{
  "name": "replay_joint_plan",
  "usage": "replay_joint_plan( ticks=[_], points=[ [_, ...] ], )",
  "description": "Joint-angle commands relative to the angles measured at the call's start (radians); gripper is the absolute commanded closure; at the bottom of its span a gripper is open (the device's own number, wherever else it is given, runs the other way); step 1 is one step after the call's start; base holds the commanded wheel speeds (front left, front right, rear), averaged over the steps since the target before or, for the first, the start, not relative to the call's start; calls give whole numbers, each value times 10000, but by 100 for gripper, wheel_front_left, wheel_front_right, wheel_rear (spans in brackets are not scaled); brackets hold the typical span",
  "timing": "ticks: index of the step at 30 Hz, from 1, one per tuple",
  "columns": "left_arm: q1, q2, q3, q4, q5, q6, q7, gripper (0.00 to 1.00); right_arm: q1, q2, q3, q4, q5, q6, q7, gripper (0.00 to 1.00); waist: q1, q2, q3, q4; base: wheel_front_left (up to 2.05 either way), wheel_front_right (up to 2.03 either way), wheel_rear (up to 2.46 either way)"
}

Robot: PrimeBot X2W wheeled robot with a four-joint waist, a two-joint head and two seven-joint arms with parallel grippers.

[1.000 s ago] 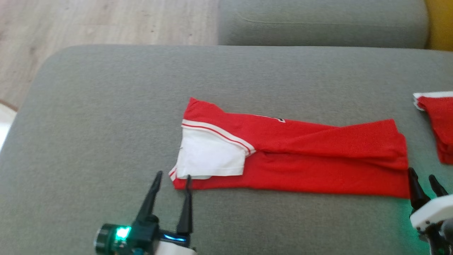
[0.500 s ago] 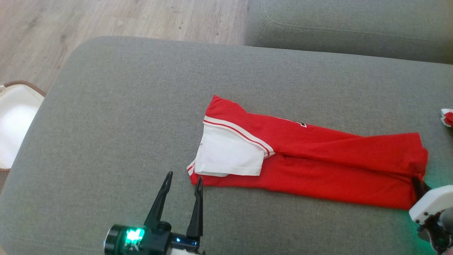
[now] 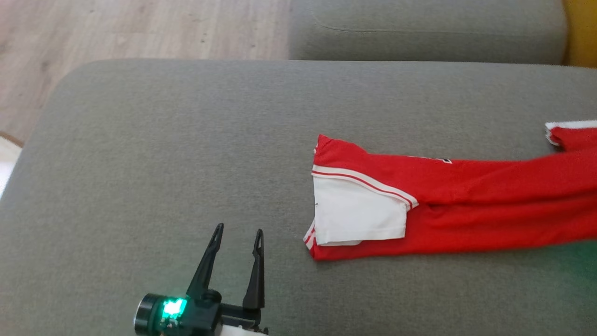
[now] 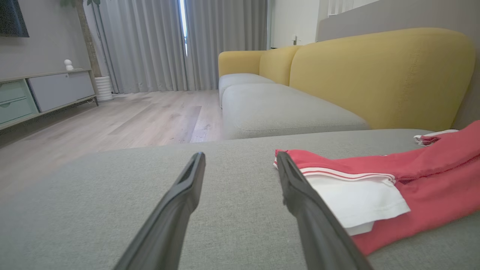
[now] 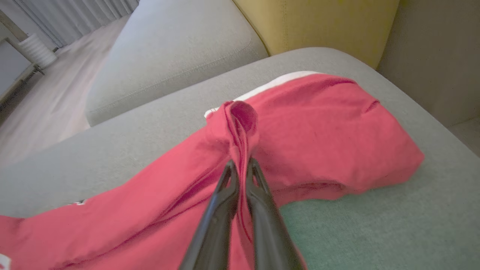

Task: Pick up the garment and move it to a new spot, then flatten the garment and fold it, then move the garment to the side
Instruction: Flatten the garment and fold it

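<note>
A wide grey sofa cushion (image 3: 140, 140) is filling the head view. A long red garment (image 3: 466, 205) is lying across the middle right of the frame, its long axis running left to right and passing off the right edge. Its white sleeve (image 3: 357, 212) is sitting at the left end. In the right wrist view, the right gripper (image 5: 240, 165) is clenching a bunched ridge of the red cloth. At lower centre-left of the head view, the left gripper (image 3: 238, 229) is hovering spread wide, grasping nothing. The sleeve end is lying just up and right of it, not touching. The left arm is probably the nearer one to that free end.
</note>
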Motion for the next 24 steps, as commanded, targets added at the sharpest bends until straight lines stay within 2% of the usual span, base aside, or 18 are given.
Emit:
replay_joint_plan(
  ticks=[1, 3, 6, 13, 18, 24],
  points=[
    [-127, -113, 385, -256, 120, -54, -95, 0, -32, -394, 37, -623, 211, 37, 110, 100, 0, -1, 57, -160, 0, 0, 0],
    [-100, -195, 471, -207, 181, -150, -95, 0, -44, -357, -80, -1478, 550, 37, 409, 100, 0, -1, 59, -291, 0, 0, 0],
    [-52, -317, 595, -110, 234, -305, -95, 0, 7, 25, -131, -2977, 969, 37, 845, 100, 0, -1, 12, -408, 0, 0, 0],
    [-100, -601, 700, 54, 385, -708, -95, 0, 61, 1787, 565, -5841, 876, 37, 1836, 100, 0, -1, -128, -171, 0, 0, 0],
    [-139, -745, 727, 143, 463, -953, -95, 0, -392, 3252, 1362, -6356, 555, 37, 2493, 100, 0, -1, -137, 400, 0, 0, 0],
    [-225, -874, 695, 265, 502, -1200, -95, 0, -584, 4468, 2019, -5700, 97, 37, 2719, 100, 0, -1, -97, 1261, 0, 0, 0]
  ],
)
